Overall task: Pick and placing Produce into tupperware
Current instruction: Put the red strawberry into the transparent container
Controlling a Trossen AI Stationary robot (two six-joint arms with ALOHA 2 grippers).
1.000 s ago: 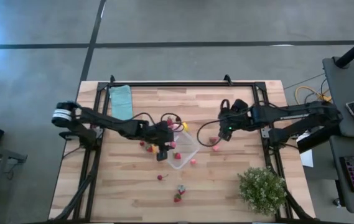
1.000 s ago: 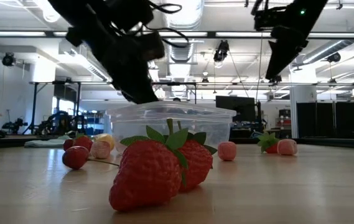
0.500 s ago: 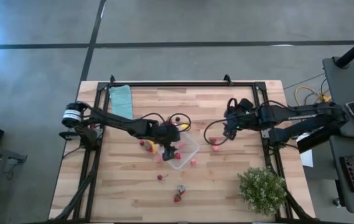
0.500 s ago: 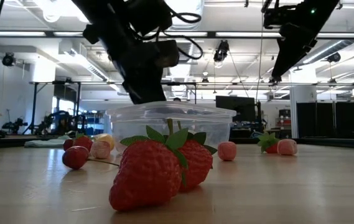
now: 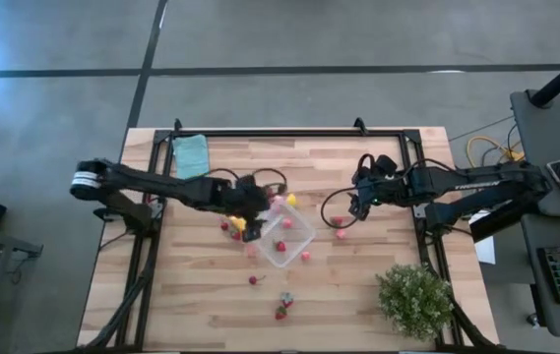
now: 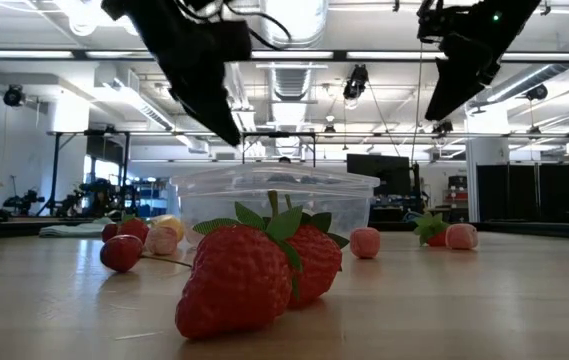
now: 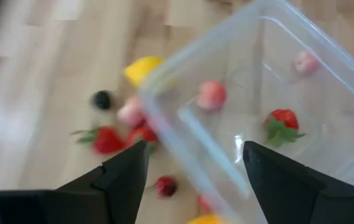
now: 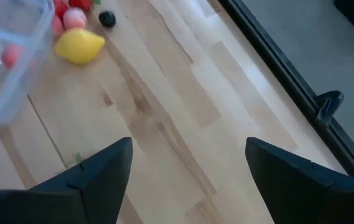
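The clear tupperware (image 5: 285, 237) stands mid-table on its base, with a strawberry (image 7: 282, 122) and pink pieces (image 7: 211, 94) inside. More produce lies on the wood around it: red and yellow bits (image 5: 235, 226) to its left, pink ones (image 5: 339, 234) to its right, and strawberries (image 6: 254, 275) near the front edge. My left gripper (image 5: 257, 209) hangs open above the tub's far left corner, with nothing between its fingers (image 7: 127, 168). My right gripper (image 5: 357, 206) hovers open to the right of the tub, over bare wood.
A folded teal cloth (image 5: 191, 157) lies at the far left corner. A bushy green plant (image 5: 415, 300) stands at the near right corner. A lemon (image 8: 79, 46) and a dark berry (image 8: 107, 18) lie by the tub. Black frame rails (image 5: 289, 131) edge the table.
My left gripper has risen from low at the tub and drawn back toward the table's far left, tipping a little. The tub and the loose pieces around it stay where they were.
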